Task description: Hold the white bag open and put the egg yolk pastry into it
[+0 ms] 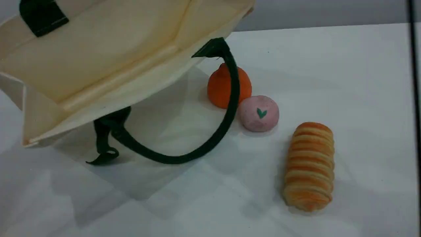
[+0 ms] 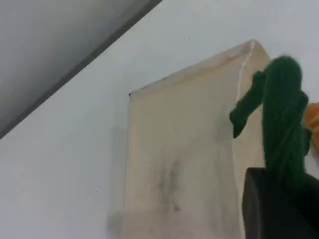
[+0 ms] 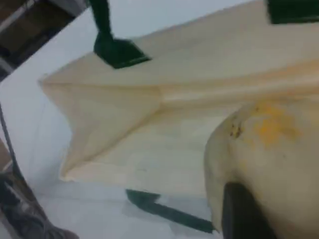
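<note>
The white bag [image 1: 98,59] hangs lifted off the table at the upper left, its mouth tipped toward the scene camera. One dark green handle [image 1: 227,121] droops in a loop to the table. In the left wrist view my left gripper [image 2: 279,204] is shut on the other green handle [image 2: 284,114], with the bag's side [image 2: 179,159] beneath. The right wrist view shows the egg yolk pastry [image 3: 269,164], pale beige with a yellow smudge, held in my right gripper [image 3: 244,214] close over the bag's open inside [image 3: 164,109]. Neither gripper shows in the scene view.
An orange ball [image 1: 220,87], a pink ball with a green heart mark [image 1: 259,113] and a long striped bread roll [image 1: 309,166] lie on the white table right of the bag. A dark upright bar [image 1: 415,82] runs along the right edge.
</note>
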You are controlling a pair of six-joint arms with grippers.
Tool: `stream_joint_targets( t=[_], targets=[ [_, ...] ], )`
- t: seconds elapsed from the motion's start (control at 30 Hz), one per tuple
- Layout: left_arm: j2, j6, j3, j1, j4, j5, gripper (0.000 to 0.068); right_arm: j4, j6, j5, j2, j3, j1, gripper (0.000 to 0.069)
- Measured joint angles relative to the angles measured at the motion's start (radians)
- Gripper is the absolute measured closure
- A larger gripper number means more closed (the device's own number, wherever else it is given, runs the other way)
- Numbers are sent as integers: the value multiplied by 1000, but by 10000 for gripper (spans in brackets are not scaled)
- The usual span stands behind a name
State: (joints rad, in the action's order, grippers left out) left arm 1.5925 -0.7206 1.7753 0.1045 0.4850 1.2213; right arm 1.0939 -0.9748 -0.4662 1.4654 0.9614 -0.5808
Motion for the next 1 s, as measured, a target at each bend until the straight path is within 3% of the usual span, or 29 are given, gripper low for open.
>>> stream_joint_targets(
  t=[0.27,0.67,1.0],
  targets=[
    [0,26,0,0,16,0,584,7,-2,100,140,66,-99,465],
    [0,23,0,0,16,0,584,14,-11,124,334,244,-145,465],
    [0,22,1,0,52,0,584,11,-104,269,482,345,-190,465]
  ],
)
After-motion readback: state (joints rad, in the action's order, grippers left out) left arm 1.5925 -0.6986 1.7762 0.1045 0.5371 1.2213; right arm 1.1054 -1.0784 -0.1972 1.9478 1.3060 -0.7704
